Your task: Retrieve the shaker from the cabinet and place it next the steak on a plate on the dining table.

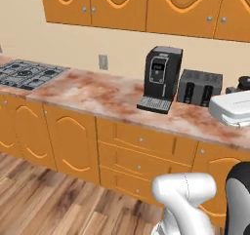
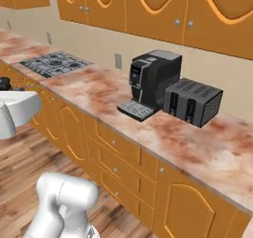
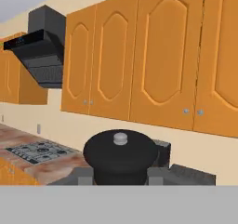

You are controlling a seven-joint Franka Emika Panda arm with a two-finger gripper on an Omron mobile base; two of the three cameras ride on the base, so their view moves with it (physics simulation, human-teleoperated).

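Bright, even, soft-edged rendered light

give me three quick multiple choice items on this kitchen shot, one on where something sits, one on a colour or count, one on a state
1. Where does the toaster stand on the counter?
A. right beside the coffee machine
B. on the gas hob
C. on the floor

2. What colour is the coffee machine?
A. white
B. black
C. orange

3. How are the doors of the wall cabinet?
A. all shut
B. one wide open
C. taken off

Answers:
1. A, in the right base view the dark toaster sits right next to the machine, far from the hob.
2. B, its body is black in both base views, with a grey drip tray.
3. A, in the hand view every arched door lies flush with its neighbours, knobs facing out.
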